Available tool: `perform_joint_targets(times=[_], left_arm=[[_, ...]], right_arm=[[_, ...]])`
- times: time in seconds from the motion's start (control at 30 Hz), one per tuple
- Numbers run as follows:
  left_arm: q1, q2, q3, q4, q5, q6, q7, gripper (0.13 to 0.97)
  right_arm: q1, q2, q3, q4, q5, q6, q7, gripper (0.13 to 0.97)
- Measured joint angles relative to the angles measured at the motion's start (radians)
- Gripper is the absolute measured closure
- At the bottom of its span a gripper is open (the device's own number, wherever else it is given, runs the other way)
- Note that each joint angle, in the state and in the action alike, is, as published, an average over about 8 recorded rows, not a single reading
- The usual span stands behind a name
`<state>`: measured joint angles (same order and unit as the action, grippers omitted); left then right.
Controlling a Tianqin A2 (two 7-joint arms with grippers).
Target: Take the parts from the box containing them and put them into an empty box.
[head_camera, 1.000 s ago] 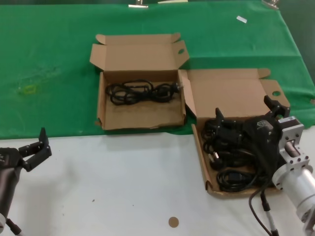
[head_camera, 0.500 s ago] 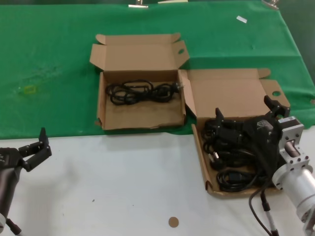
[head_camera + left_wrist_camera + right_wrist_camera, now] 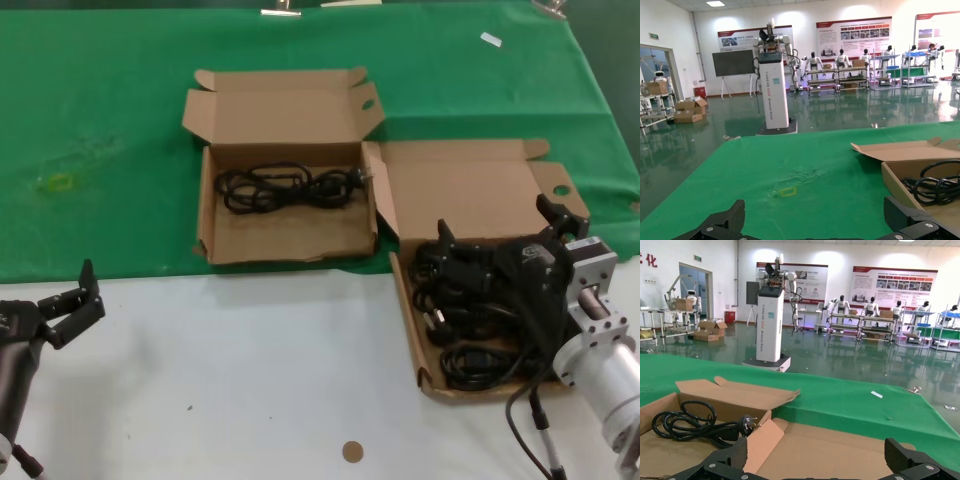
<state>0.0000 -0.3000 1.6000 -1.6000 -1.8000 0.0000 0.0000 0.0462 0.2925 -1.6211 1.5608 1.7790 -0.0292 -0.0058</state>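
Left tool (image 3: 72, 303) parked at the near left bench edge over white surface, fingers spread, holding nothing; well apart from both boxes.

The wider box (image 3: 285, 205) sits on the green cloth (image 3: 100, 120), lid hinged back, round hole in its right flap. One coiled black cord (image 3: 288, 188) lies across the far part of its tray, plug end toward the right wall; rest of the tray floor bare. The same cord (image 3: 695, 425) shows in the right wrist view, plug prongs pointing at the box's side wall; part of it (image 3: 935, 182) also shows in the left wrist view.

The longer box (image 3: 470, 290) stands just right of it, walls nearly touching, straddling the line where green cloth meets white bench (image 3: 250, 370). Lid open and laid back, hole-punched tab at the right. Tray packed with black cord bundles (image 3: 475, 330), several overlapping.

Right tool (image 3: 497, 235) is low over the far end of that tray, fingers wide apart, one at the pile's left, the other near the lid tab. Whether it touches the cords, cannot tell; nothing gripped.

A small brown disc (image 3: 352, 452) lies on the white bench near the front edge.

Room beyond: glossy green floor, white robot column (image 3: 774, 82), shelving, wall posters
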Motion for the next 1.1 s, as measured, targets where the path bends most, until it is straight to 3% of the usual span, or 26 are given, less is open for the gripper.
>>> perform_joint_targets(times=[1.1], left_arm=[[0.000, 0.000, 0.000, 0.000, 0.000, 0.000, 0.000, 0.132]], right_arm=[[0.000, 0.000, 0.000, 0.000, 0.000, 0.000, 0.000, 0.129]])
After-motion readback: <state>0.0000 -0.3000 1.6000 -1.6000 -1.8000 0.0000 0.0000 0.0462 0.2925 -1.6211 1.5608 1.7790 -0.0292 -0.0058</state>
